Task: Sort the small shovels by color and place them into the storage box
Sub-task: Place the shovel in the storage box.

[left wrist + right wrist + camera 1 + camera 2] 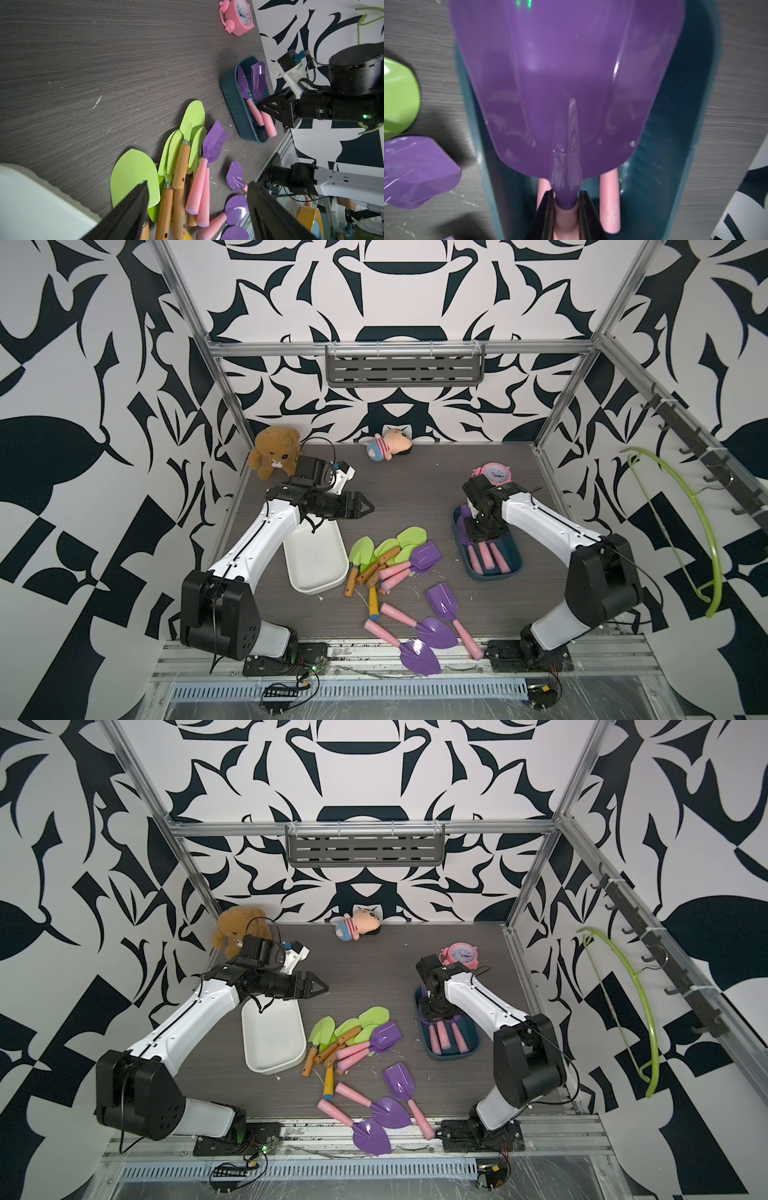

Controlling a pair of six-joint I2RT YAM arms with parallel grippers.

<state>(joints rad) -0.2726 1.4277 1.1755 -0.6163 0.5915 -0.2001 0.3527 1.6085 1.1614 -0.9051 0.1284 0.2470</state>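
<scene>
Pinching a purple shovel [560, 83] by its neck over the teal storage box [675, 145], the right gripper [564, 199] is clamped, while the left gripper [197, 184], spread and empty, hangs near the white box [316, 572] and the heaped shovels [386, 560].

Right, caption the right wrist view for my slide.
Right gripper clamps a purple shovel over the teal box.

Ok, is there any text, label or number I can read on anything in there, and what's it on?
Nothing reads clearly.
Pink alarm clock: dial numerals, too small.
Purple shovels in the pile: embossed mark on the pink handles, blurred.
Pink handle lying in the blue box: embossed mark, unreadable.
Green shovels, white box: no marking visible.
</scene>
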